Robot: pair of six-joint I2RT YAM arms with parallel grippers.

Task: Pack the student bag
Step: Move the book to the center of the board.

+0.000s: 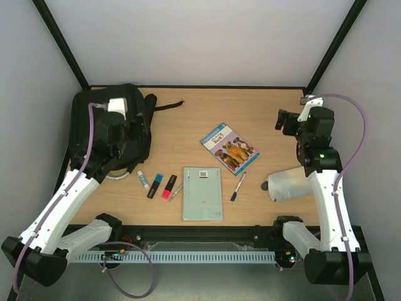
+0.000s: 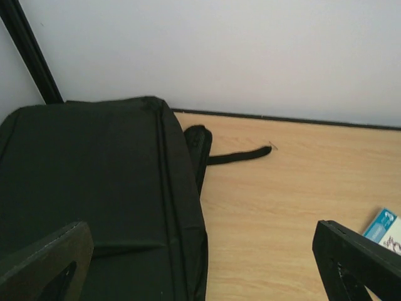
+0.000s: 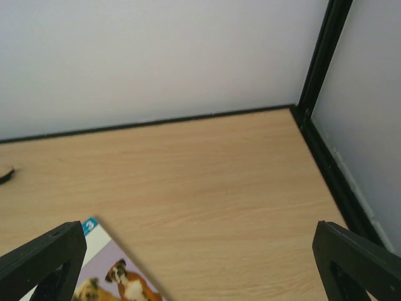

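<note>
The student bag (image 1: 84, 122), black fabric, lies flat in the table's back left corner, with a strap (image 1: 166, 105) trailing right and a grey handle (image 1: 116, 176) at its near edge. My left gripper (image 1: 125, 125) hovers open over the bag's right half. In the left wrist view the bag (image 2: 94, 188) fills the left side and the open left gripper (image 2: 200, 269) holds nothing. My right gripper (image 1: 296, 122) hangs open above the back right of the table. In the right wrist view the right gripper (image 3: 200, 269) is empty over bare wood.
Loose on the table are a dog-cover book (image 1: 229, 148), a green notebook (image 1: 202, 193), a blue pen (image 1: 238, 186), a glue stick (image 1: 143, 180), two highlighters (image 1: 161, 186) and a pale cylindrical bottle (image 1: 289, 184) on its side by the right arm. Walls enclose the back and sides.
</note>
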